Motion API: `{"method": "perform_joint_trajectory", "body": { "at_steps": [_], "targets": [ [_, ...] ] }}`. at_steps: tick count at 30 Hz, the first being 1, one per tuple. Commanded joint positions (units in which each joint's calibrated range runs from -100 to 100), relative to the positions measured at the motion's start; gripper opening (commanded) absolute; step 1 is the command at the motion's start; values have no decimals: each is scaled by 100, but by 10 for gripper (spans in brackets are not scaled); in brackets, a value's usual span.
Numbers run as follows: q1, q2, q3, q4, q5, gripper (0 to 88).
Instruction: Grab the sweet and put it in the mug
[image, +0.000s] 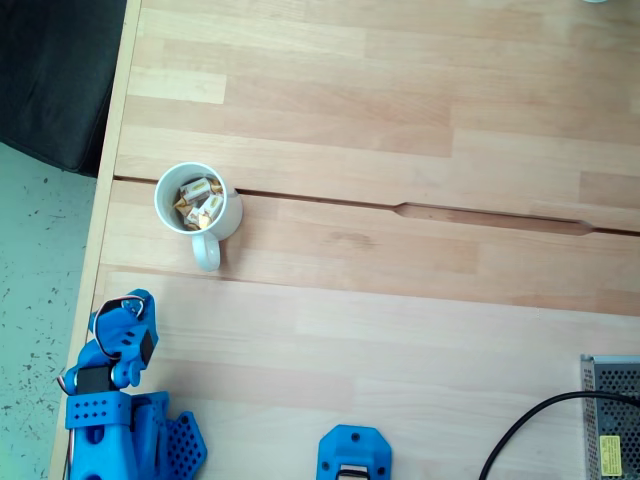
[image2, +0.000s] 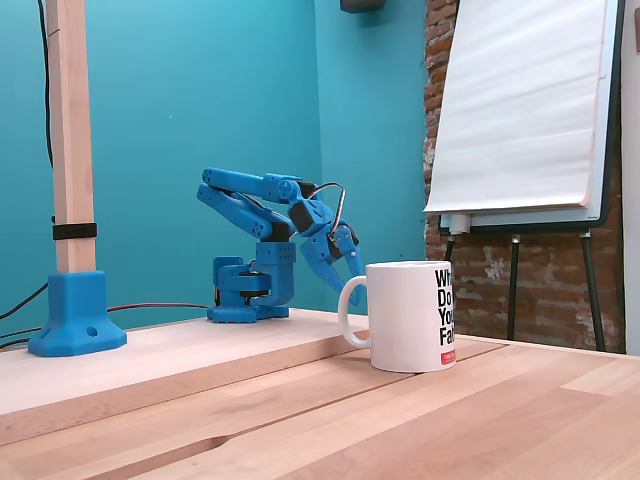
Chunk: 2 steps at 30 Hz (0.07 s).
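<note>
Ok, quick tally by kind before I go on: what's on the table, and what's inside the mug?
White ceramic mug with loop handle: 1
Wrapped sweets in white and yellow-orange wrappers, inside the mug: at least 3, exact count unclear
Blue robot arm, gripper hanging beside the mug: 1
Blue plastic post base: 1
Grey perforated metal box: 1
Total: at least 7

One mug (image: 198, 207) near left edge of table (image: 400, 330), white, single handle. Wrapped sweets (image: 200, 197) inside mug: at least three, exact count unclear. One blue arm (image2: 262, 250). One gripper (image2: 340, 274). One flip chart (image2: 525, 110).
</note>
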Motion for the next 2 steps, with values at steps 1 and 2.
{"method": "perform_joint_trajectory", "body": {
  "at_steps": [1,2],
  "targets": [
    [-63,-48,-46,-88,5,0],
    [-63,-48,-46,-88,5,0]
  ]
}}
